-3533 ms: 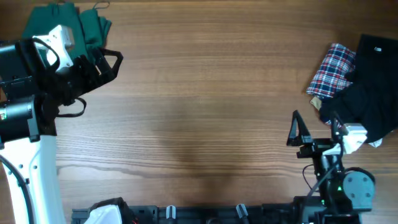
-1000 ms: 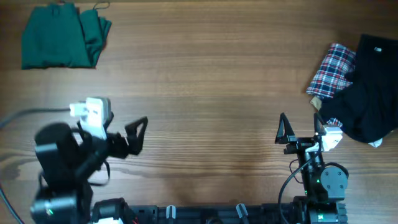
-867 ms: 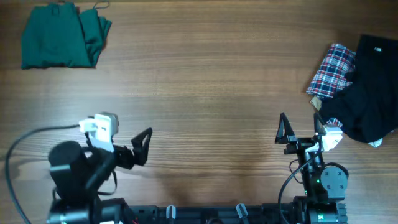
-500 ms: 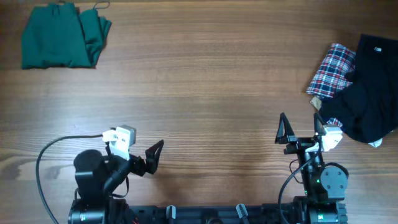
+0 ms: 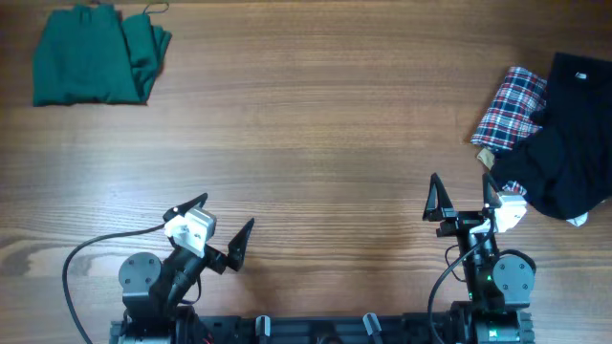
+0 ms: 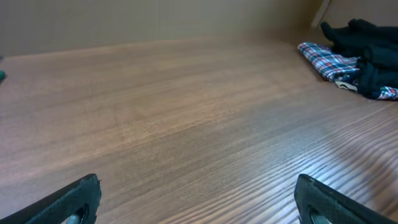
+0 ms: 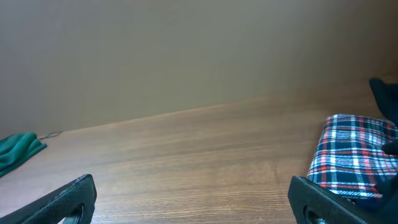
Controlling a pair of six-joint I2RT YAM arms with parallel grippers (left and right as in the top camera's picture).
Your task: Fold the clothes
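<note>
The clothes (image 5: 96, 57), a dark teal-green garment, lie folded into a compact rectangle at the table's far left corner. In the right wrist view the clothes (image 7: 18, 152) show as a small corner at the left edge. My left gripper (image 5: 220, 218) is low at the near edge, far from the clothes, and open with nothing in it. In its own view the left gripper (image 6: 199, 202) holds only bare wood between its fingertips (image 6: 74, 199). My right gripper (image 5: 462, 196) stands open and empty at the near right. The right wrist view shows the right gripper (image 7: 196, 199) over bare table.
A red-white-blue plaid cloth (image 5: 512, 107) and a black garment (image 5: 574, 134) lie heaped at the right edge. The plaid cloth (image 7: 354, 158) is just beyond my right gripper's right finger, and in the left wrist view the plaid cloth (image 6: 326, 59) is far off. The wooden table (image 5: 316, 143) spreads between.
My left arm has pulled back from beside the clothes at the far left down to the near edge, jaws open throughout. The right arm has come down and all the fabrics have stayed put.
</note>
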